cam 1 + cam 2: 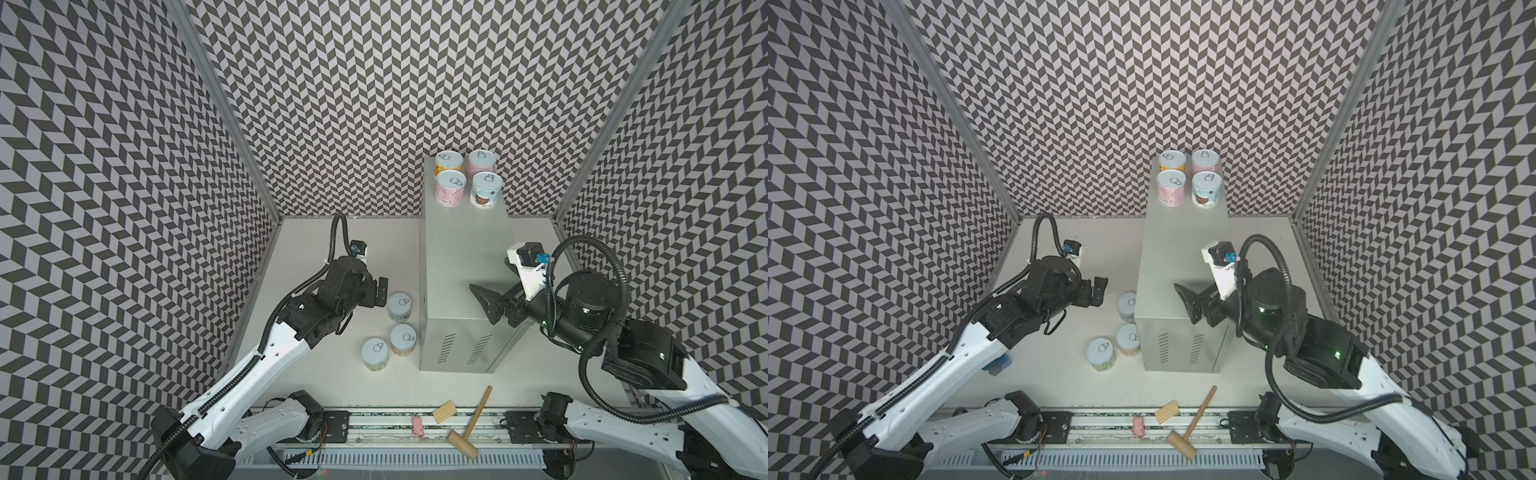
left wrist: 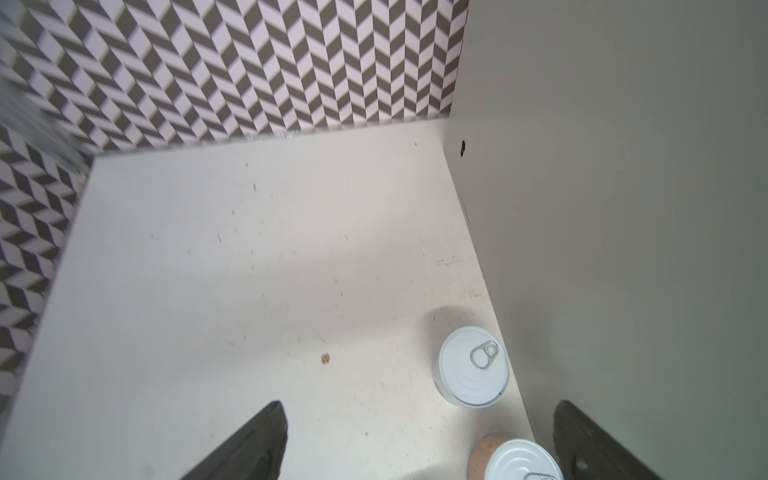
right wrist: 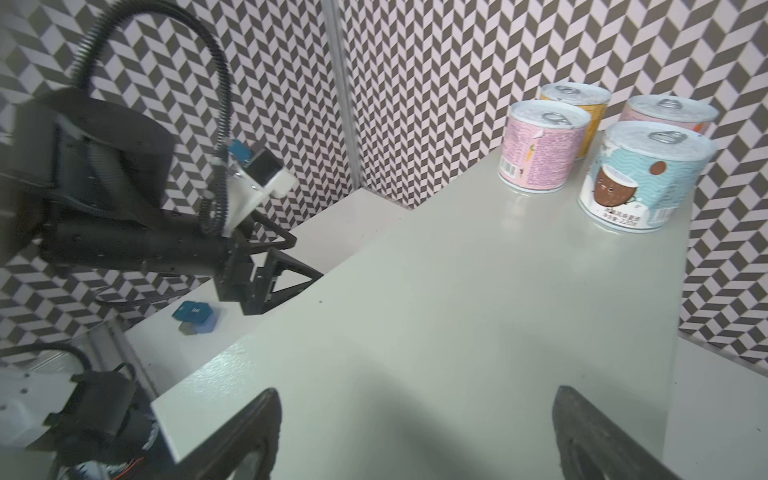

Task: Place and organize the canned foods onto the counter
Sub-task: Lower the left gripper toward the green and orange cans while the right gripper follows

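Left end effector (image 1: 381, 292) and right end effector (image 1: 484, 299) empty, jaws wide. Three cans (image 1: 403, 338) stand on the lower white surface (image 1: 340, 386) beside the grey cabinet surface (image 1: 465, 249), which bears four cans (image 1: 451, 189) at its rear. Likely hazard: a finger catching the cabinet wall, toppling a can

In a top view the cabinet (image 1: 1183, 266) hides part of two cans beside it, the farther can (image 1: 1125, 306) and the nearer can (image 1: 1126, 340). In the left wrist view the picture's edge cuts off the nearer can and the fingers (image 2: 249, 444) of the left gripper (image 2: 417, 407). On the cabinet a pink can (image 3: 540, 149) half hides the yellow can (image 3: 592, 120).
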{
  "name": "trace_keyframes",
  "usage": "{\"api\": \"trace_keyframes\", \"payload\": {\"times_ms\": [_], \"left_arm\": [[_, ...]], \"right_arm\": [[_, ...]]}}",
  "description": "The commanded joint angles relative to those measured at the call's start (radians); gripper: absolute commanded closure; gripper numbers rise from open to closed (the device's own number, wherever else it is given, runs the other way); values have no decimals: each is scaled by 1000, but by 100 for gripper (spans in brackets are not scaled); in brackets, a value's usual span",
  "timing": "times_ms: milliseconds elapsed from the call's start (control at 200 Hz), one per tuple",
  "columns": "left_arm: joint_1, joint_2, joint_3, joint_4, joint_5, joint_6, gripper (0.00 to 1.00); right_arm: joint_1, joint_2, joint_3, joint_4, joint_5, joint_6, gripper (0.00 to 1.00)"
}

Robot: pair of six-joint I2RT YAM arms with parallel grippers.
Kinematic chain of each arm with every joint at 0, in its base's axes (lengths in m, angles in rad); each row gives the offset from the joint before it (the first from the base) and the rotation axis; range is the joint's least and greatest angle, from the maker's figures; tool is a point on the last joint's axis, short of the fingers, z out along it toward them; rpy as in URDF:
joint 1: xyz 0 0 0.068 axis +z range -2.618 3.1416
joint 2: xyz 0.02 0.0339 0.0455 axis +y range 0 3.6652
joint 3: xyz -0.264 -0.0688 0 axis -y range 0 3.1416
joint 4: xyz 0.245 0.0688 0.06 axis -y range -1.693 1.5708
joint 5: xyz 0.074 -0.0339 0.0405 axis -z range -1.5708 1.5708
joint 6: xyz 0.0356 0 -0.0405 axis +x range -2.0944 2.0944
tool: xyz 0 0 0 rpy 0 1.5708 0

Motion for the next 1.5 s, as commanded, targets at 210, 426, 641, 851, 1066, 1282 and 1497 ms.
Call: {"api": "trace_keyframes", "payload": {"times_ms": [210, 426, 641, 851, 1066, 1282, 1497], "left_arm": [[4, -4, -167, -93, 142, -283, 0], [-2, -18, -210, -156, 225, -413, 0], [-11, -37, -240, -230, 301, -445, 0], [-24, 4, -232, -265, 304, -416, 0], [-70, 81, -271, -249, 308, -432, 0], [-79, 126, -304, -216, 285, -445, 0], [-97, 179, -312, -177, 279, -452, 0]], "right_arm": [[83, 221, 273, -261, -210, -57, 1], [273, 339, 383, -320, -129, -53, 1], [396, 428, 442, -287, -56, -78, 1], [403, 410, 389, -211, -37, -105, 1], [403, 344, 314, -157, -3, -107, 1], [401, 288, 241, -108, 5, -109, 1], [404, 260, 201, -89, 14, -119, 1]]}}
